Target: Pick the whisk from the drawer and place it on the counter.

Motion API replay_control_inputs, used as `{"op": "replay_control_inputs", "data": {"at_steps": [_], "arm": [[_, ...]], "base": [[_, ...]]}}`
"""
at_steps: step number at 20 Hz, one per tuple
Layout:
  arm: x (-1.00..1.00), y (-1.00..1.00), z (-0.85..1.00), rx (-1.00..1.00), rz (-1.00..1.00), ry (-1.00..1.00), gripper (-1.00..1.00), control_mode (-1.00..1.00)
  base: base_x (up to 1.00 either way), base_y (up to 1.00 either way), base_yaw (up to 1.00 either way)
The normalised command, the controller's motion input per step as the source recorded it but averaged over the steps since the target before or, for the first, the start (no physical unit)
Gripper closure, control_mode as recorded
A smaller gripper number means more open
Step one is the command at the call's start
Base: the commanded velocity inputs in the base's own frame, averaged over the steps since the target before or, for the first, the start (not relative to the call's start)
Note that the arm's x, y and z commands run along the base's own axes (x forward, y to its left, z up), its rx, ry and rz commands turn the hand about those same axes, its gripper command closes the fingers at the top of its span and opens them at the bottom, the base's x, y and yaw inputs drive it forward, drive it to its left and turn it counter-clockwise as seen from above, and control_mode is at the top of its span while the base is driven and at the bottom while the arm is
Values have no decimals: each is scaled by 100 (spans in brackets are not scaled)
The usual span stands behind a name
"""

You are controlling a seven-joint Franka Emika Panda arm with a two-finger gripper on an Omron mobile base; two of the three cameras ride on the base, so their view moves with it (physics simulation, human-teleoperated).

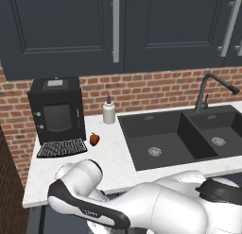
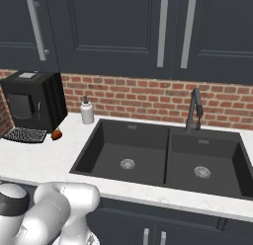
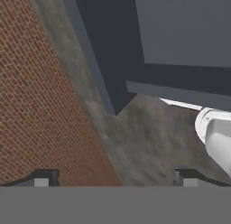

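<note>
Hand view first: the claw (image 3: 113, 178) is up above the opened drawer's level, looking down, its two dark fingertips (image 3: 43, 177) set far apart at the bottom corners, so it stands wide and holds nothing. Ahead of it a brick wall (image 3: 40, 105) runs down one side, a grey floor (image 3: 135, 137) fills the middle, and dark cabinet panels (image 3: 180, 29) loom beyond. No whisk to be seen anywhere, though an opened drawer shows at the upper right, so which way the whisk lies from the claw, and how its long handle points, cannot be told.

Over to the left base view: the arm is bent above and in front of the front edge of the table (image 1: 113, 167), toward its left end. Up top, the left rear corner carries the coffee machine (image 1: 56, 110), with a small red fruit (image 1: 95, 139) near its tray and a soap bottle (image 1: 109, 110) at the back edge. The black double sink (image 1: 189, 134) takes the right side.

My read: the drawer is already open, and the whisk must be found in it first. For the put-down, the bare stretch between the fruit and the table's front edge looks roomiest; the sink rim and the side wall are the tight spots.
</note>
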Motion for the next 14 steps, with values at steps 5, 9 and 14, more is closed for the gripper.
{"op": "replay_control_inputs", "data": {"at_steps": [5, 9, 14], "arm": [[0, 33, -41, 0, -1, -5, -100, -100], [2, 46, -68, 0, 7, -18, -100, -100], [0, 10, -19, 6, 24, -23, -100, -100]], "base": [[0, 0, 0], [0, 0, 0], [0, 0, 0]]}}
